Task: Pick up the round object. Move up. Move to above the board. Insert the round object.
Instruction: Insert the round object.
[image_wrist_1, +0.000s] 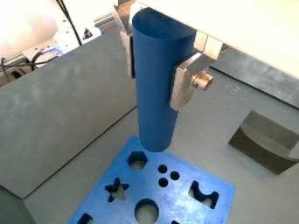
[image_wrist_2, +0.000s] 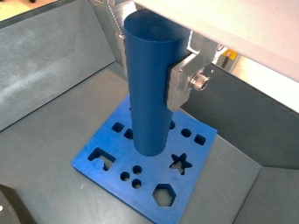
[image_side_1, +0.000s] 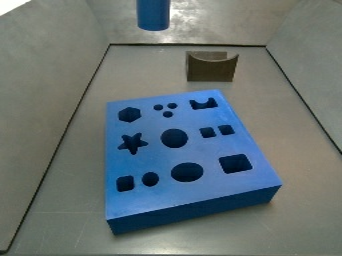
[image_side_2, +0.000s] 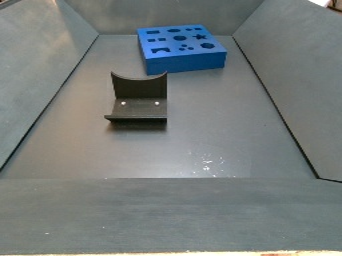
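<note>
While aloft: the round object (image_wrist_1: 156, 83) hangs upright, high over the board (image_wrist_1: 187, 210); its lower end shows at the top edge of a side view (image_side_1: 154, 12), clear of the slab.
Gripper (image_wrist_2: 149, 66): in both wrist views, silver fingers (image_wrist_1: 184, 80) pinch the peg's upper part from opposite sides.
Board: flat on the grey floor, centre frame in a side view (image_side_1: 187, 150), upper centre in a side view (image_side_2: 185, 48).
Notched block (image_side_2: 136, 101): on the floor, well apart from the board.
</note>
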